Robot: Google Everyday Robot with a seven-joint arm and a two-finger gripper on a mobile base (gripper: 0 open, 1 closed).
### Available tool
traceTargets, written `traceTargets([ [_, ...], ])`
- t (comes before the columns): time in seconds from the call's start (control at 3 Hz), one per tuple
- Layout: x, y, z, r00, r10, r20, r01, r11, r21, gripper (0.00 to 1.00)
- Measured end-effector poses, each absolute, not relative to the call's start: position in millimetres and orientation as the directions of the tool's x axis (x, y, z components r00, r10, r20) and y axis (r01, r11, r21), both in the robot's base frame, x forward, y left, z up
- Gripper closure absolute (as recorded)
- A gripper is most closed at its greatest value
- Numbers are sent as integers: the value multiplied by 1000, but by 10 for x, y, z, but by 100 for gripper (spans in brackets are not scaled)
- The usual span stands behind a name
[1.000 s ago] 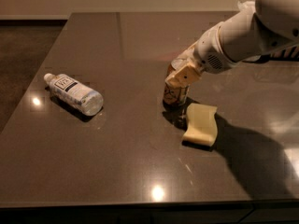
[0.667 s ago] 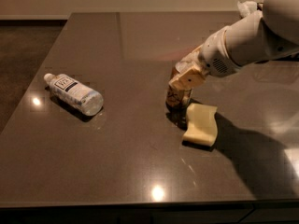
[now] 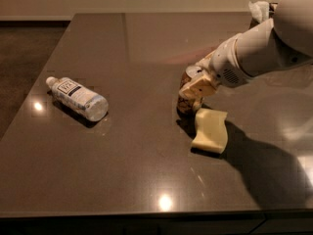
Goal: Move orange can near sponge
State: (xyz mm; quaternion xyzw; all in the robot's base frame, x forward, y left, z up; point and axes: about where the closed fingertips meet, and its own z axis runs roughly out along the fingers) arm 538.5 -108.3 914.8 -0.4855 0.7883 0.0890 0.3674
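The orange can (image 3: 186, 102) stands upright on the dark table, its upper part hidden behind my gripper (image 3: 197, 85). The gripper reaches in from the right on a white arm and sits at the can's top. The sponge (image 3: 210, 130), a pale cream block with wavy sides, lies flat just to the front right of the can, close to its base or touching it.
A clear plastic water bottle (image 3: 78, 98) lies on its side at the left of the table (image 3: 122, 170). The white arm (image 3: 264, 48) spans the right side above the table. A white crumpled object (image 3: 259, 9) sits at the far right edge.
The white arm has shifted a little to the right. The can has moved a little to the right; the sponge and the bottle stay where they were.
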Motion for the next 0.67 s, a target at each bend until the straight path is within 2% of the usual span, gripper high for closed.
traceTargets([
  [0.33, 5382, -1067, 9148, -256, -701, -665, -832, 510, -217, 0],
  [0.67, 5381, -1066, 9148, -256, -701, -665, -832, 510, -217, 0],
])
